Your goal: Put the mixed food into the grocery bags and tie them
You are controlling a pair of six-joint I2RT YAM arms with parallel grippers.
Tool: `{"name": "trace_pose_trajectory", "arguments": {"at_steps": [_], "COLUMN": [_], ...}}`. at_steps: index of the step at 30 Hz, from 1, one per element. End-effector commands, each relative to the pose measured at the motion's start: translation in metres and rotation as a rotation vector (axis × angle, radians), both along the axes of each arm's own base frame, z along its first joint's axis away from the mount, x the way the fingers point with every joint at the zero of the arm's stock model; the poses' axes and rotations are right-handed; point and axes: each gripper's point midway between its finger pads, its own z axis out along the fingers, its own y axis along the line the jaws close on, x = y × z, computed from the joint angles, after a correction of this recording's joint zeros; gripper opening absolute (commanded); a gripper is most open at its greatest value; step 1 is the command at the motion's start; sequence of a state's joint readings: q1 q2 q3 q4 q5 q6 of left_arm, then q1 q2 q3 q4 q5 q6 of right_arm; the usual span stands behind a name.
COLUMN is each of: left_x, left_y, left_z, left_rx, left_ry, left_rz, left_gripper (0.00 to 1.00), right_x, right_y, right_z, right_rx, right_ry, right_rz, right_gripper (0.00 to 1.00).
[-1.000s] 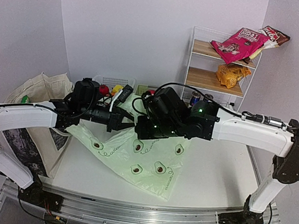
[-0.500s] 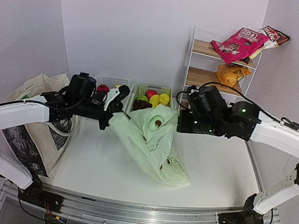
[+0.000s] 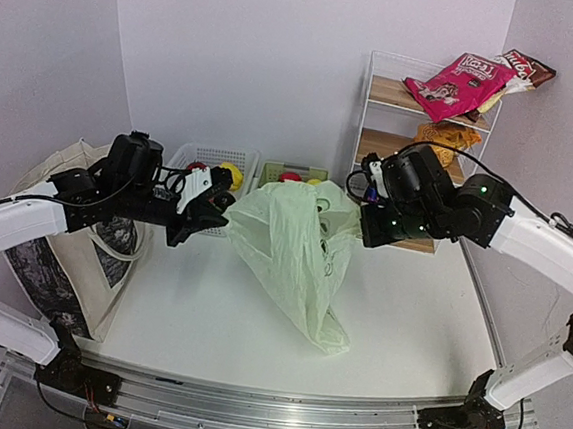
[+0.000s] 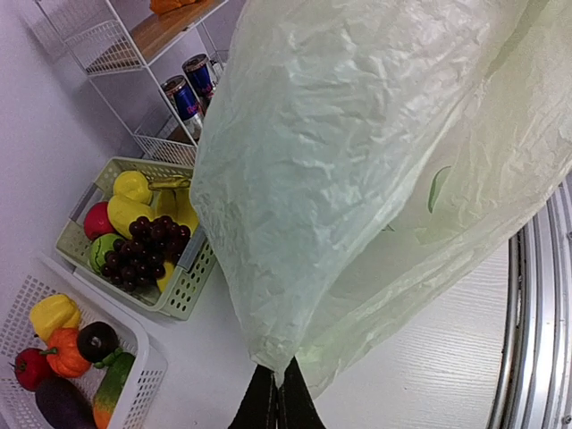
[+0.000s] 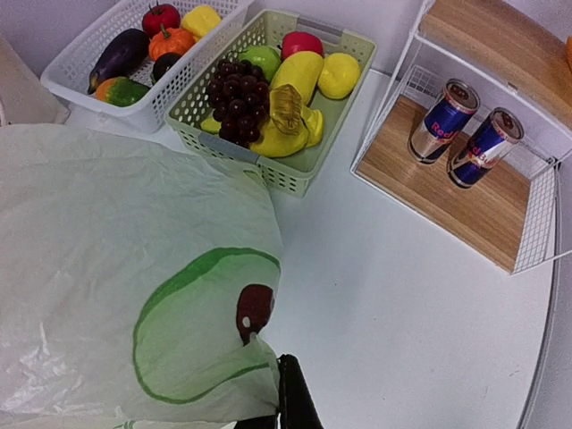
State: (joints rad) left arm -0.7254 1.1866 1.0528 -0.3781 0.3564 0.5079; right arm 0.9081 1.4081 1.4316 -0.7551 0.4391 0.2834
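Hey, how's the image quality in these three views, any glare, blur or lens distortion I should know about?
Top view: soft, even light, no glare, only faint shadow under the plastic bag. Left wrist view: the bag fills most of the frame, light glowing through it; the metal rail bows from the wide lens. Right wrist view: crisp, labels on the drink cans readable.

Our left arm [image 3: 14, 226] and right arm [image 3: 550, 243] have smooth white shells between black joints. Black cables loop over our bulky black wrists. Small green lights glow on the right arm. Our left gripper [image 4: 275, 404] and right gripper [image 5: 288, 398] have slim black fingers. Our black bases [image 3: 77, 377] meet a metal rail [image 3: 250, 400].
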Motion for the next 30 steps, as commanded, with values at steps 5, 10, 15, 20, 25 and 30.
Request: {"name": "trace_pose_trajectory", "arguments": {"at_steps": [5,10,15,20,25,30], "left_x": [-0.026,-0.042,-0.073,-0.083,-0.112,-0.121], "left_y": [0.023,0.025,0.016,0.021,0.024,0.010], "left_z": [0.024,0.010,0.032,0.083,0.100,0.066], "left_rx": [-0.022,-0.034,-0.077,-0.087,-0.077,-0.009], "left_ry": [-0.114,-0.095,-0.122,-0.299,-0.236,-0.048], "left_rz": [-0.039,-0.091,-0.284,-0.354,-0.495,-0.631], "left_gripper": [0.00,0.00,0.94,1.00,0.99,0.96], "right_x": [0.001,-0.002,-0.015,-0.033,-0.033,-0.029], "right_y": [-0.012,0.028,0.080,0.104,0.114,0.126], "right_z": [0.048,0.019,0.019,0.031,0.041,0.043], "right_rx": [0.005,0.093,0.188,0.257,0.290,0.302], "right_ry": [-0.068,0.093,0.161,0.196,0.185,0.170], "right_rz": [0.071,0.130,0.276,0.396,0.417,0.427], "right_gripper": [0.00,0.00,0.00,0.00,0.00,0.00]}}
